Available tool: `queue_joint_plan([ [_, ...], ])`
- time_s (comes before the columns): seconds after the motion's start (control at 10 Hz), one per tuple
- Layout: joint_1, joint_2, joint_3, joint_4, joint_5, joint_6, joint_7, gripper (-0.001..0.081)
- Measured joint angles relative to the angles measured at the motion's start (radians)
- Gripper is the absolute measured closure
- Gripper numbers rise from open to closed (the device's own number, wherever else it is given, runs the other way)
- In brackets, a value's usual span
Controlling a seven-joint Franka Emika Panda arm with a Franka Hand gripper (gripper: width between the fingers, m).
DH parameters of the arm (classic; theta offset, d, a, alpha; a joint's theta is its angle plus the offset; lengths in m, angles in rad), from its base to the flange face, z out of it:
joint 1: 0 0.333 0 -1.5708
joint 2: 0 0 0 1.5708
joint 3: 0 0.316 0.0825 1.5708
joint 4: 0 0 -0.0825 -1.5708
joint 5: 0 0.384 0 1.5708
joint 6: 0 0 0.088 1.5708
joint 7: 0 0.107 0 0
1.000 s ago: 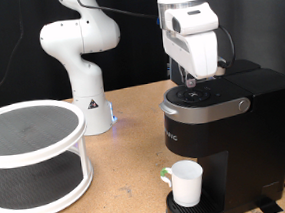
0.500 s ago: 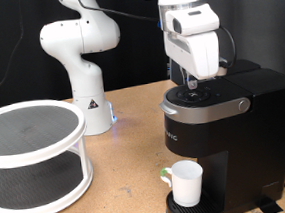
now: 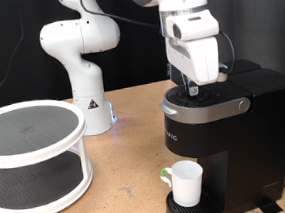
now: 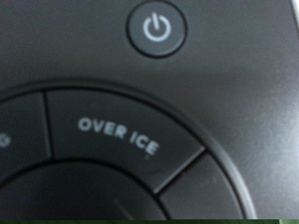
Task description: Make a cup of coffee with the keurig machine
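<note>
The keurig machine [image 3: 230,129] stands at the exterior view's right, lid closed. The white cup [image 3: 186,183] sits upright on its drip tray under the spout, handle towards the exterior view's left. My gripper [image 3: 191,87] points straight down over the machine's round top panel, fingers together in one narrow tip at or just above the buttons. The wrist view shows the panel very close: the power button [image 4: 156,28] and the "OVER ICE" button [image 4: 120,137]. No fingers show clearly in that view. The gripper holds nothing.
A white two-tier round rack [image 3: 31,156] stands at the exterior view's left. A second white robot arm's base [image 3: 83,61] stands behind, at the table's back. Bare wooden table [image 3: 129,178] lies between the rack and the machine.
My gripper has come down slightly towards the machine's top panel. The cup and the machine have not moved.
</note>
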Motion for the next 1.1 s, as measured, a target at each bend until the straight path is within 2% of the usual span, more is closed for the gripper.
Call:
queue_joint_plan([
  [1.1,0.0,0.01,0.0,-0.002,-0.007,0.017,-0.034,0.0802],
])
